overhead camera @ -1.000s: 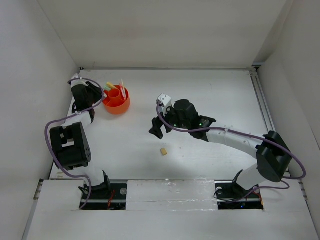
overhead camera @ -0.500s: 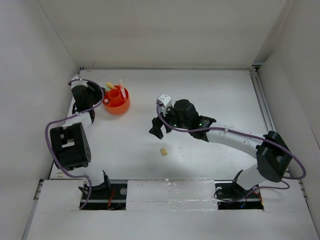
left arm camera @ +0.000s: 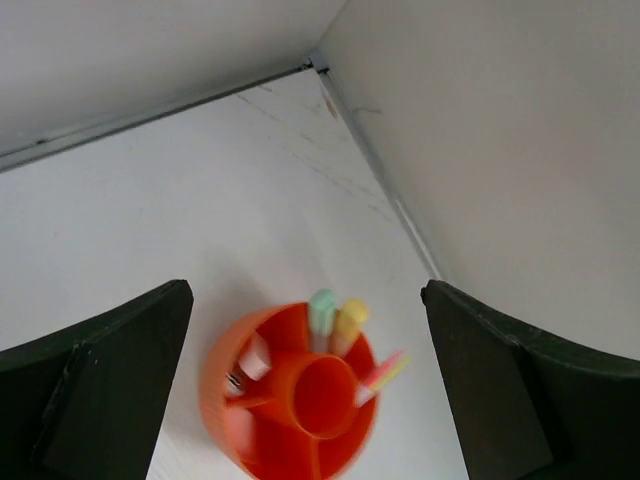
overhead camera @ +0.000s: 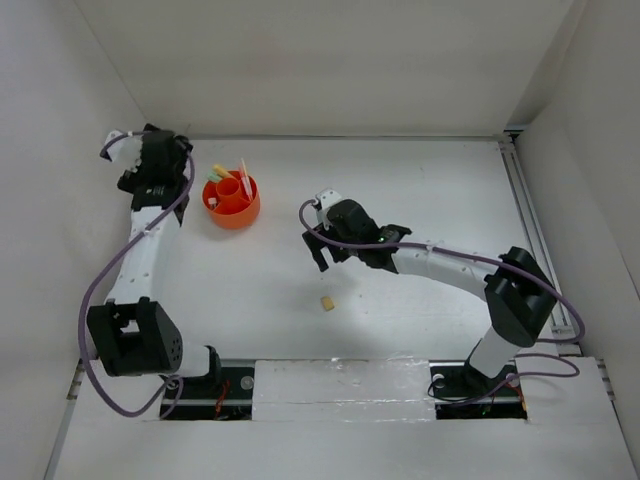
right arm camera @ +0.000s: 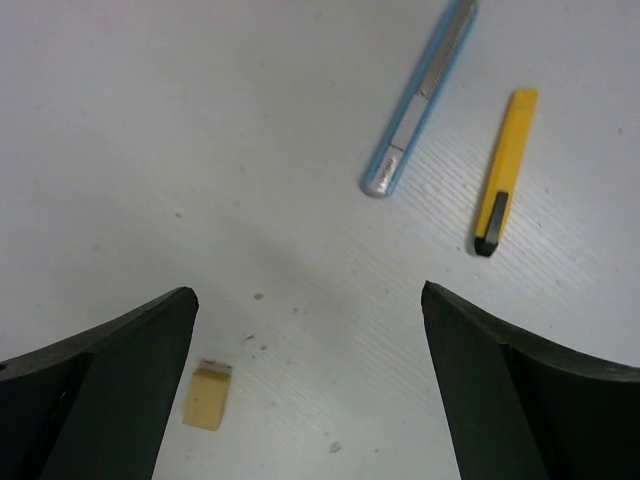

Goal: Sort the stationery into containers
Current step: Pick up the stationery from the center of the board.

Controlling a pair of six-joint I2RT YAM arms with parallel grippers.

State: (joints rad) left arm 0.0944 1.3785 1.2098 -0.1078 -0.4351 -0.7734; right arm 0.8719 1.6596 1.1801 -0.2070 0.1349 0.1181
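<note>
Right claw [right arm camera: 305, 292] gapes wide; blue pen [right arm camera: 421, 95] runs off frame.

One orange cup [left arm camera: 228, 425]; three markers in it: green marker [left arm camera: 322, 312], yellow marker [left arm camera: 349, 320], pink marker [left arm camera: 384, 369]; one pink-grey block [left arm camera: 252, 357]; one tan eraser [right arm camera: 207, 397]; one blue pen [right arm camera: 420, 100]; one yellow utility knife

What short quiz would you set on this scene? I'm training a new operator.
1. True or false: the tan eraser lies on the table, outside the orange cup.
2. The right gripper is: A open and empty; B shut on the eraser; C shut and empty.
3. What colour is the utility knife lying beside the blue-grey pen?
Key: 1 true; 2 A; 3 yellow, the yellow utility knife.
</note>
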